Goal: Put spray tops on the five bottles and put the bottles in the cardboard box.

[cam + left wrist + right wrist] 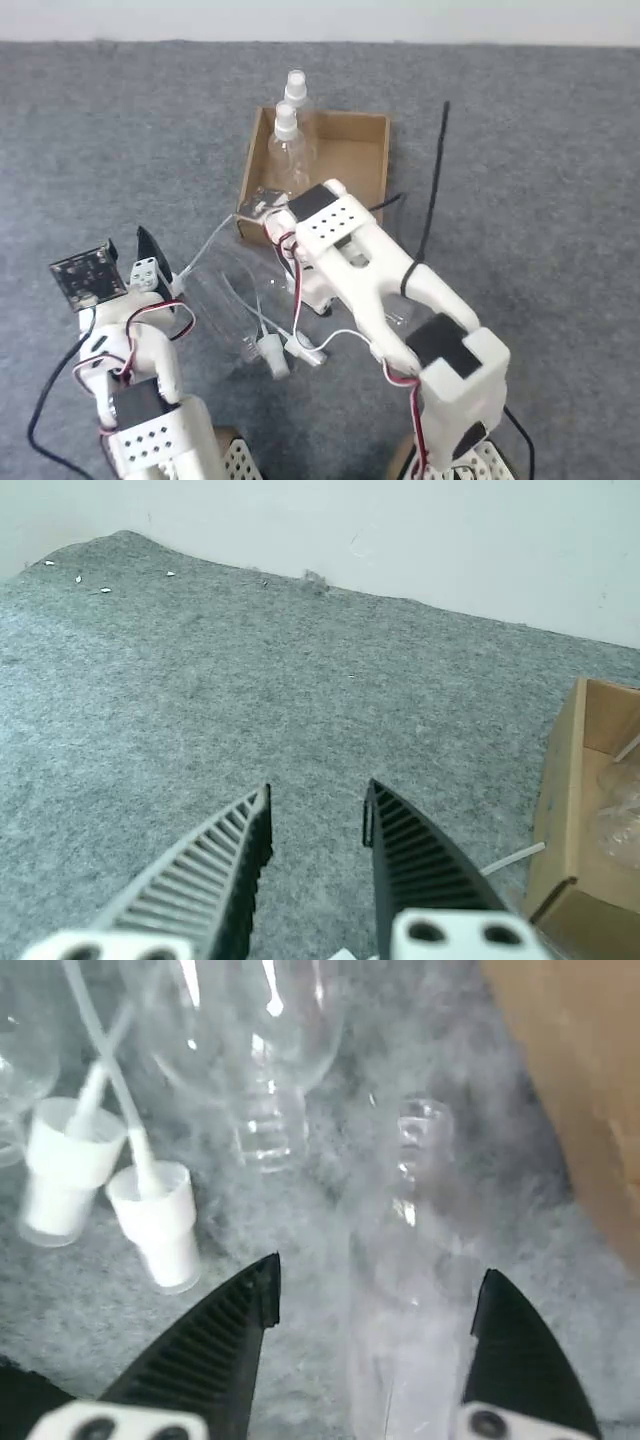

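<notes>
Bottle (pixel 405 1260) lying between right fingers (pixel 212 1350), spread wide | left fingers (pixel 212 875) apart, holding nothing

- We take this for a robotics lab or a maker's test bench rather than a lived-in room.
- We see a work surface covered in plain grey felt (pixel 540 150), set against a bare white wall (pixel 450 540).
- We see a white plastic left arm (pixel 150 400) and right arm (pixel 380 280) with exposed red wires (pixel 296 290), a bare circuit board (pixel 88 275) and a loose black cable (pixel 435 190).
</notes>
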Robot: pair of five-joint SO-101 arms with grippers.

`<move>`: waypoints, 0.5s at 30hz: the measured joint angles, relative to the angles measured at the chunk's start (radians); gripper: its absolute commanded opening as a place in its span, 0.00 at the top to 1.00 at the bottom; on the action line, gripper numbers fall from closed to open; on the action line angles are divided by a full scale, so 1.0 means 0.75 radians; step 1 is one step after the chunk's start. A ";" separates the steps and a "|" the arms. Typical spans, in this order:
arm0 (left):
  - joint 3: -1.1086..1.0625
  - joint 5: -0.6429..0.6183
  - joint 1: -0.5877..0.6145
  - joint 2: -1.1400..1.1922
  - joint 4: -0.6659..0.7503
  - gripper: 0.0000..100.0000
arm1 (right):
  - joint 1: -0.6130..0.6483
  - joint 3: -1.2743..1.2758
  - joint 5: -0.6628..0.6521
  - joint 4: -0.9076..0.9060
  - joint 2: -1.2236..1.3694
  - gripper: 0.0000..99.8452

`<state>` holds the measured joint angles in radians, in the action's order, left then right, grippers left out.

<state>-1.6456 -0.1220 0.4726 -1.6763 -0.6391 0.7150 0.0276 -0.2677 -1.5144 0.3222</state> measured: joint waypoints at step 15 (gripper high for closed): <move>0.000 0.000 0.000 0.000 0.000 0.86 | -0.012 0.000 -0.018 0.014 0.088 0.81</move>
<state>-1.6456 -0.1220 0.4726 -1.6763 -0.6391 0.7058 0.0276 -0.2816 -1.5037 0.3882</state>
